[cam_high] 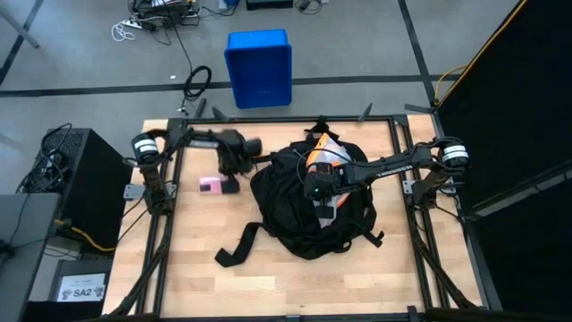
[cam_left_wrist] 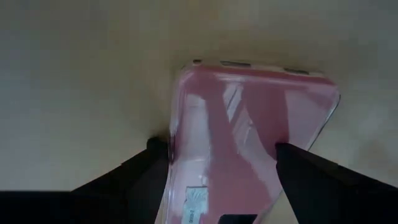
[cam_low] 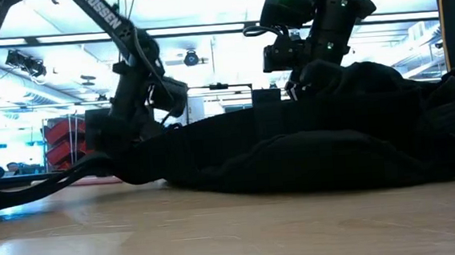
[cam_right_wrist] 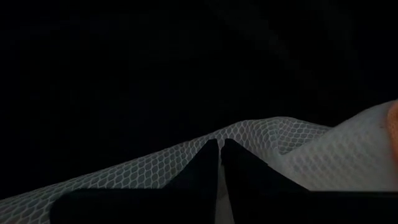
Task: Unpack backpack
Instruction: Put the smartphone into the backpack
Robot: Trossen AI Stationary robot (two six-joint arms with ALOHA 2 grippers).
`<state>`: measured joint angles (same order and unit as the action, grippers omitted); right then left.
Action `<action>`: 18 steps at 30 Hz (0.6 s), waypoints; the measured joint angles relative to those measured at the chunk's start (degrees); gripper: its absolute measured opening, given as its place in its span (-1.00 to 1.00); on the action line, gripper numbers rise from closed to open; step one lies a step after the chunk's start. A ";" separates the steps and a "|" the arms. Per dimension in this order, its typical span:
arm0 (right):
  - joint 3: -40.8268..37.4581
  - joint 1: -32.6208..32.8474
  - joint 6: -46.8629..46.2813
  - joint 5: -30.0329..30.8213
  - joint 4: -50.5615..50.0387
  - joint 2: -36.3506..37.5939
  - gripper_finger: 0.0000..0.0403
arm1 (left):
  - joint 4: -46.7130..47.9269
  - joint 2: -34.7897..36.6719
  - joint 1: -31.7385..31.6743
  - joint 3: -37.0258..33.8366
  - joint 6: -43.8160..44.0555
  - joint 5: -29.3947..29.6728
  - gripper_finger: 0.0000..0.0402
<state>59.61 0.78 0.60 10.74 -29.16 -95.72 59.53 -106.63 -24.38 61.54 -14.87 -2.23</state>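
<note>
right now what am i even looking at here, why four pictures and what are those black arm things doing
It is one moment seen by four cameras: one overhead, one at table height, and one on each wrist of a two-armed robot. On the wooden table lies a black backpack. The left gripper stands open around a flat pink object on the table; its fingers flank it. The right gripper is shut on white mesh down in the backpack. A blue crate sits on the floor beyond.
</note>
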 joint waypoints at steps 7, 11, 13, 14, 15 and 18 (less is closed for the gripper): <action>0.40 0.00 0.61 0.60 0.66 2.53 -0.99 | -7.89 0.02 15.30 -0.04 8.78 -8.32 0.28; 0.42 0.02 0.81 3.35 1.61 6.51 -1.00 | -14.11 2.38 20.48 -0.09 14.23 -8.82 0.23; 0.44 0.02 0.87 4.27 2.27 8.64 -0.99 | -14.34 5.09 22.04 -0.42 16.99 -7.35 0.21; 0.44 0.02 0.89 4.41 2.58 9.84 -0.99 | -14.01 7.09 22.69 -0.58 18.48 -6.32 0.21; 0.44 0.11 0.94 4.45 3.28 10.91 -0.99 | -13.92 9.32 23.32 -0.65 20.06 -5.84 0.20; 0.46 0.34 0.93 4.49 5.81 13.62 -1.00 | -14.48 17.69 25.66 -0.24 23.35 -2.76 0.18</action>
<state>60.07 1.11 1.53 15.24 -23.35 -82.10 45.06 -88.94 1.28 61.30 8.47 -4.99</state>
